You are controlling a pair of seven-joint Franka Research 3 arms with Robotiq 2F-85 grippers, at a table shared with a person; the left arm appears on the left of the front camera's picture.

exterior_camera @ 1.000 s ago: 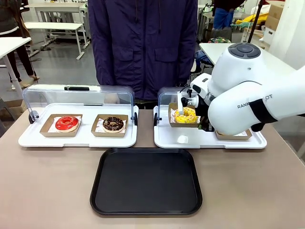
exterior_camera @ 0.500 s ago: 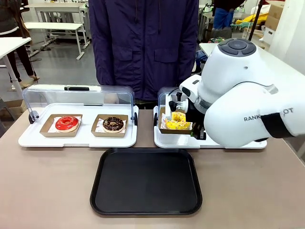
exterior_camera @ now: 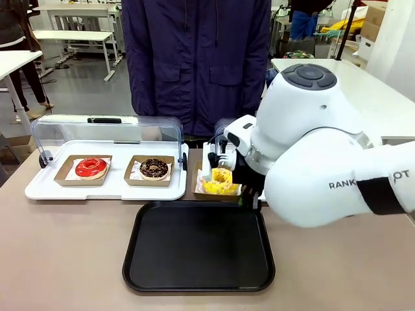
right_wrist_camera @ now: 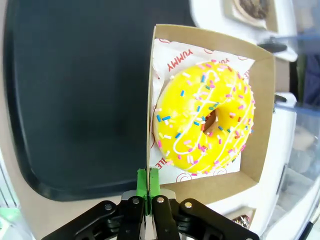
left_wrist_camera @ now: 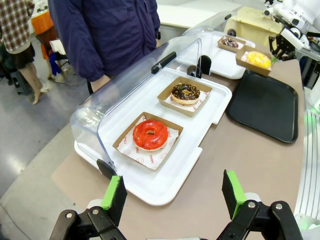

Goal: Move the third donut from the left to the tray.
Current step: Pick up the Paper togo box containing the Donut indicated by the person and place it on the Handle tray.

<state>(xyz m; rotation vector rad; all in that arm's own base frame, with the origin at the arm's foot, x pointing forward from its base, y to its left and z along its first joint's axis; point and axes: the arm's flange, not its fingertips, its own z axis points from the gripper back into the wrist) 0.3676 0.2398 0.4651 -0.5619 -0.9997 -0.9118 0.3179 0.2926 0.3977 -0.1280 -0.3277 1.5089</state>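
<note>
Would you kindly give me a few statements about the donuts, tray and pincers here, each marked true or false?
1. The right pincer is shut on the yellow donut's cardboard holder. True.
2. The yellow donut already rests on the black tray. False: it is held above the tray's far edge.
3. The left pincer is open. True.
4. The red-iced donut sits right of the chocolate donut in the front view. False: it sits left.
</note>
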